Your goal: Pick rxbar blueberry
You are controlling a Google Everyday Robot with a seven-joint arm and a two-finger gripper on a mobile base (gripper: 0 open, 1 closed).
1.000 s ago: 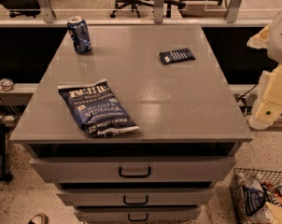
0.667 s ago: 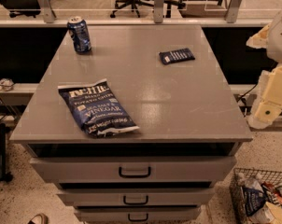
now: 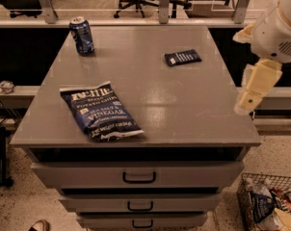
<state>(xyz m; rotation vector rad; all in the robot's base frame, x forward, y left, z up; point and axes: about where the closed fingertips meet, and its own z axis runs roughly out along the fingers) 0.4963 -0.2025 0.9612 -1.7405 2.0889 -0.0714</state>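
Note:
The rxbar blueberry [image 3: 182,57] is a small flat dark-blue bar with white print. It lies on the grey cabinet top [image 3: 184,109], at the far right part. My gripper [image 3: 249,100] hangs at the end of the cream arm [image 3: 275,30], beside the cabinet's right edge. It is to the right of the bar, nearer the front, and not touching it.
A large dark-blue chip bag [image 3: 99,110] lies at the front left of the top. A blue soda can [image 3: 82,35] stands at the far left corner. Drawers with handles [image 3: 138,178] face front. A wire basket [image 3: 271,203] sits on the floor at the right.
The arm and gripper have moved a little left, toward the cabinet's right edge. The bar, bag and can have not moved.

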